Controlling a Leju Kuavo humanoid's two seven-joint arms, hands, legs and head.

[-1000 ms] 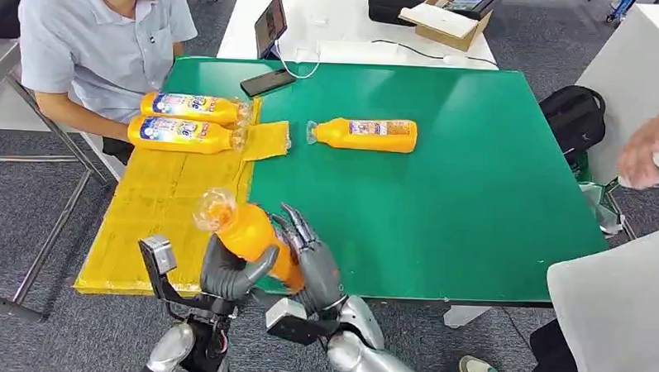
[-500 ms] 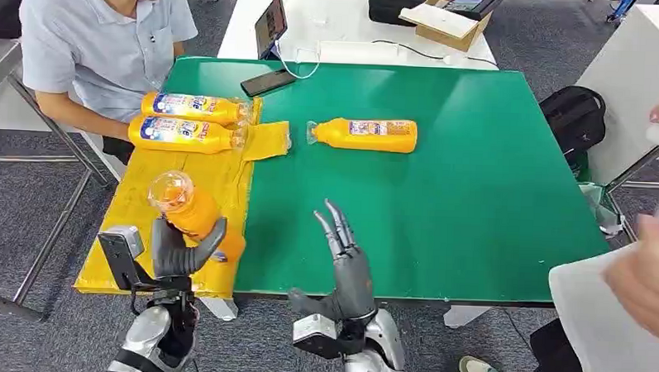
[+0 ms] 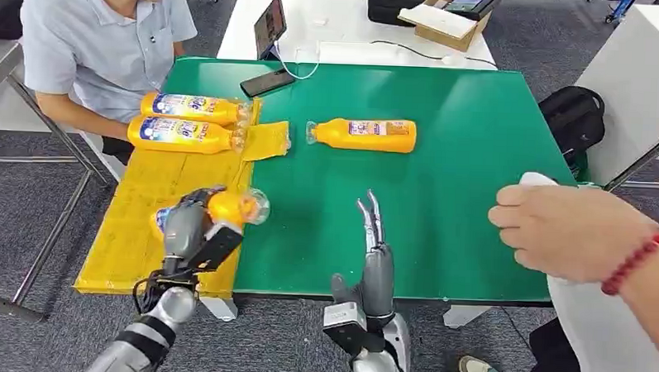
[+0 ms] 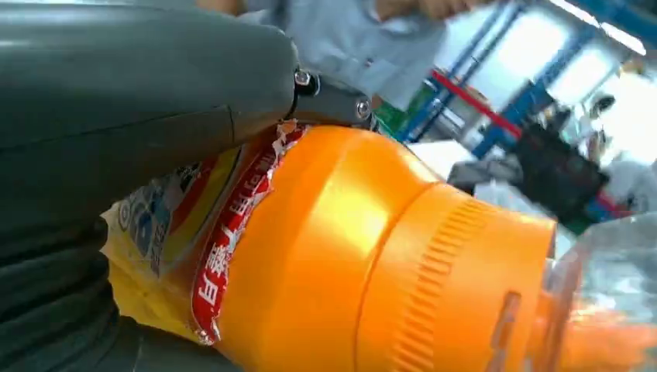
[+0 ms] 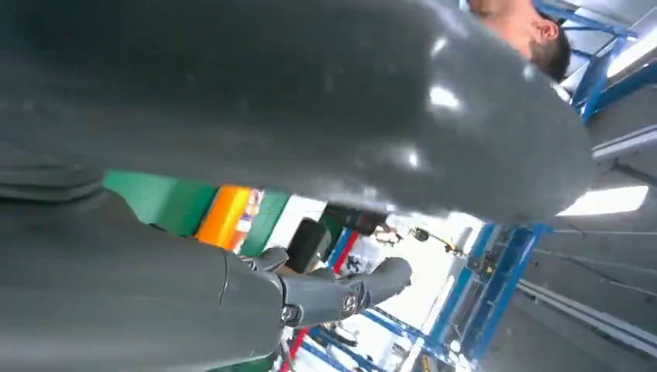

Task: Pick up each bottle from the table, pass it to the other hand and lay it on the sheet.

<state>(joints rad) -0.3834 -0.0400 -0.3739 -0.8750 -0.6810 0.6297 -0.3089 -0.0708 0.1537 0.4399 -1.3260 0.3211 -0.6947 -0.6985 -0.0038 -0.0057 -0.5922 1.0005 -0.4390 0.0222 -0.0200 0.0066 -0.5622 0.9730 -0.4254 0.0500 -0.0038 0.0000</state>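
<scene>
Orange bottle with clear cap and red-yellow-blue label in the grey left hand; yellow sheet at nine o'clock on a green table — two more orange bottles at eleven, blue-labelled; another orange bottle at twelve; dark grey right hand — silver arms

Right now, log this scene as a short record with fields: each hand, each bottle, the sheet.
left hand: grips an orange plastic bottle with clear cap, tilted over the yellow sheet
right hand: open, fingers extended above the green table
bottles on sheet: two orange labelled bottles lying side by side
bottle on table: one orange bottle lying on its side
person's hand: at the table's right edge
</scene>
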